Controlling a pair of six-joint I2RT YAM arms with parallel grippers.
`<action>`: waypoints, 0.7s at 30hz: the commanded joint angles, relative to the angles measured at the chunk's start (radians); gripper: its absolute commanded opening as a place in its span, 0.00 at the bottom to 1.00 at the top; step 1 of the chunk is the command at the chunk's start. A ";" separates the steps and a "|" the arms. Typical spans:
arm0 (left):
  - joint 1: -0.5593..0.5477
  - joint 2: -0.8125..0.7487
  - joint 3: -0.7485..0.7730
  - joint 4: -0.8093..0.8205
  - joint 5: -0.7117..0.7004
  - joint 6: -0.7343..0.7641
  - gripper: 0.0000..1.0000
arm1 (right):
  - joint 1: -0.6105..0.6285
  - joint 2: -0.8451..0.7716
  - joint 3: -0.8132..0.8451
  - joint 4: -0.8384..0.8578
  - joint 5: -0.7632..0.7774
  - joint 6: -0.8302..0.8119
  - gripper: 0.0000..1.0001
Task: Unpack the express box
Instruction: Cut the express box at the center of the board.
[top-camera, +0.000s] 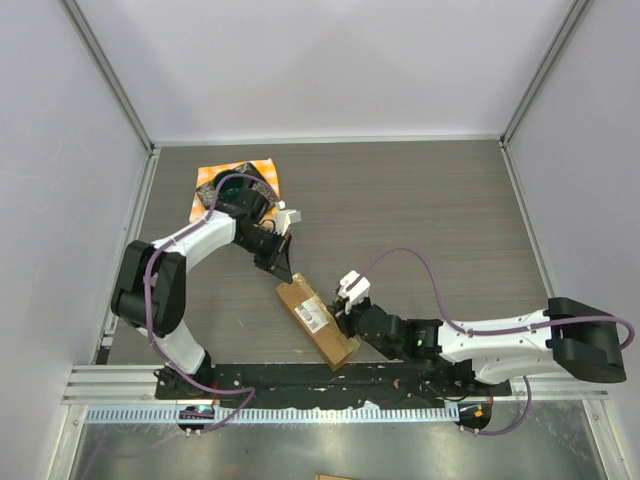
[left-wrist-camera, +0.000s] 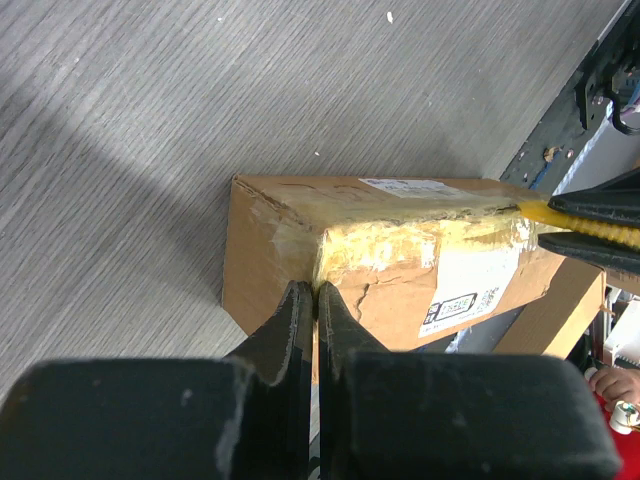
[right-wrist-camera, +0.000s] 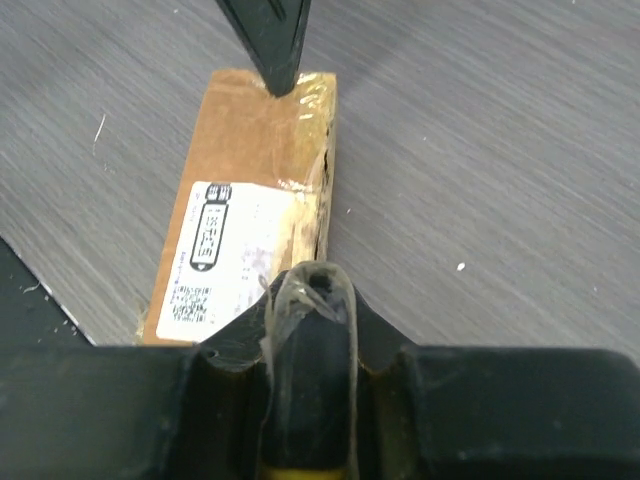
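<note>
**While taped shut, nowhere near unpacked**

Starting at the far-left corner of the tabletop (top-camera: 430, 220), note a dark dish (top-camera: 262, 180) on an orange cloth (top-camera: 215, 170), mostly under the left arm, contents impossible to tell. Moving right, find the left gripper (left-wrist-camera: 315, 292) with jaws pressed fully together, holding nothing, tips bearing down on the far end of the express box (top-camera: 318, 322). Place that box near the middle of the near edge, lying slantwise, label up, flaps down, shiny tape wrinkled and slightly split along one long edge. See nothing of any contents; judge the inside unreached. Further right, find the right gripper (right-wrist-camera: 312, 310) clamped on a yellow-tipped tool (left-wrist-camera: 545, 211), probably a cutter, tip laid against that taped edge toward its near end. Count as done: pinning, perhaps a first cut. Count as left: slitting the seam, lifting flaps, taking out the goods.
</note>
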 joint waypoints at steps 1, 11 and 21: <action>0.027 0.003 -0.038 0.034 -0.276 0.040 0.00 | 0.076 -0.039 0.017 -0.156 0.079 0.099 0.01; 0.026 -0.003 -0.038 0.040 -0.293 0.033 0.00 | 0.217 -0.094 0.037 -0.325 0.201 0.228 0.01; 0.026 -0.005 -0.038 0.045 -0.313 0.028 0.00 | 0.360 -0.138 0.069 -0.506 0.293 0.375 0.01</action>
